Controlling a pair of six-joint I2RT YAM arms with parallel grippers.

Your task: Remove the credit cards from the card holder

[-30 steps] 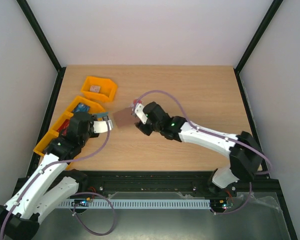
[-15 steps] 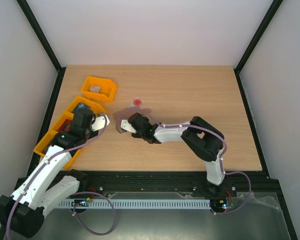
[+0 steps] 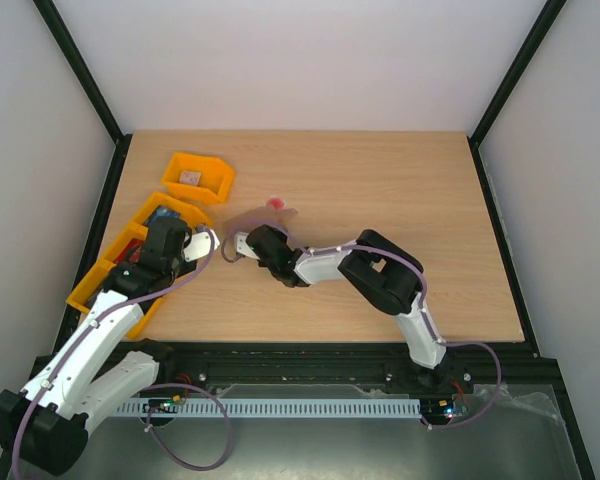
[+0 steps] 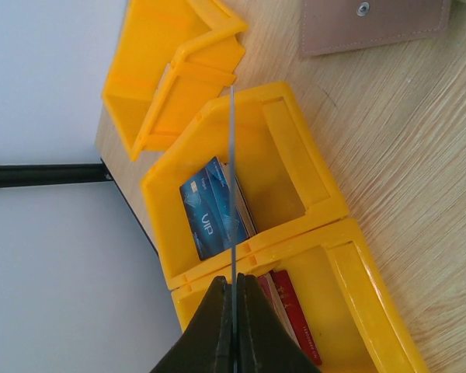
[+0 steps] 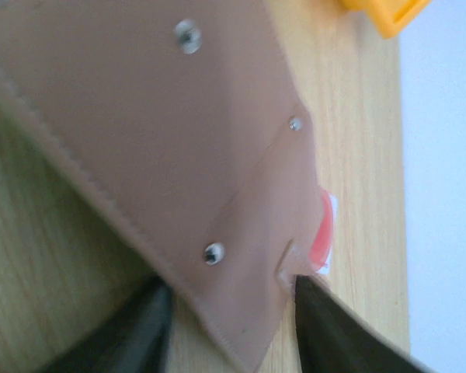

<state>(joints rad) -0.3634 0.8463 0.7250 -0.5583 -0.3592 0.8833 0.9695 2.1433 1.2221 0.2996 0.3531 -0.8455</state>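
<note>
Bins (image 3: 197, 177) left — open tabletop (image 3: 410, 190) right

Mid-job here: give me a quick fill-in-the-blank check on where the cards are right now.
The left gripper is shut on a thin ___, seen edge-on.
The VIP card lying in an orange bin is ___.
The pale card poking out from under the card holder bears a ___ mark.
Missing words: card; blue; red.

the blue card (image 4: 213, 210) looks to read "vip".
</note>
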